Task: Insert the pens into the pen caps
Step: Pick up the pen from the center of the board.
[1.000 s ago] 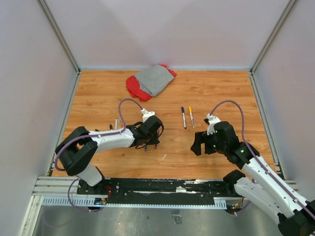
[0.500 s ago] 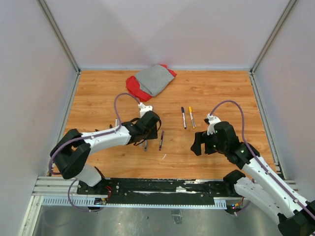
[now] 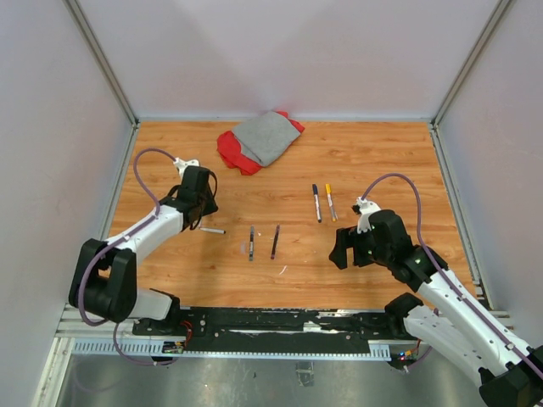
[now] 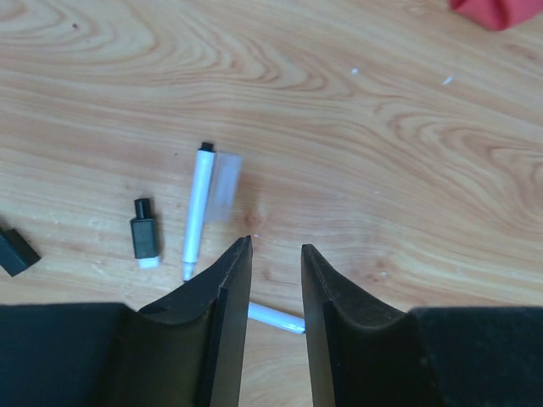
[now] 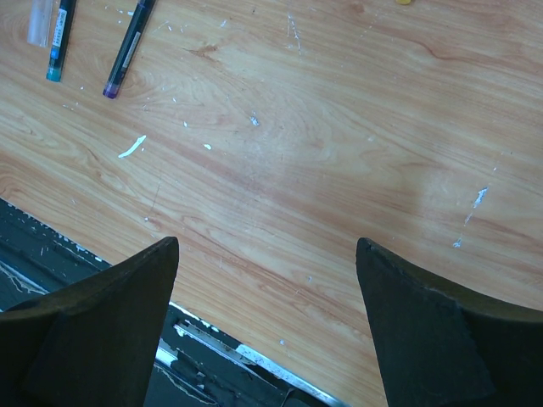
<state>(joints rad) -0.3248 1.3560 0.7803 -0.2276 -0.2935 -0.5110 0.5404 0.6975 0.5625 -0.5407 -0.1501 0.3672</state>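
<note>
A white pen and loose cap are seen unjoined, the left tool held barely parted, the right tool spread, both empty.

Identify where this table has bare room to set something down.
Bare wood: far right, between the cloth and the right wall; also far left, beside the cloth. Crowded: the middle, around the pens and left gripper.

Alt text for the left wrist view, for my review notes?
The left pincer, narrowly open and empty, hangs over a wooden table; just beyond lie a white pen and a short black cap beside it.
</note>
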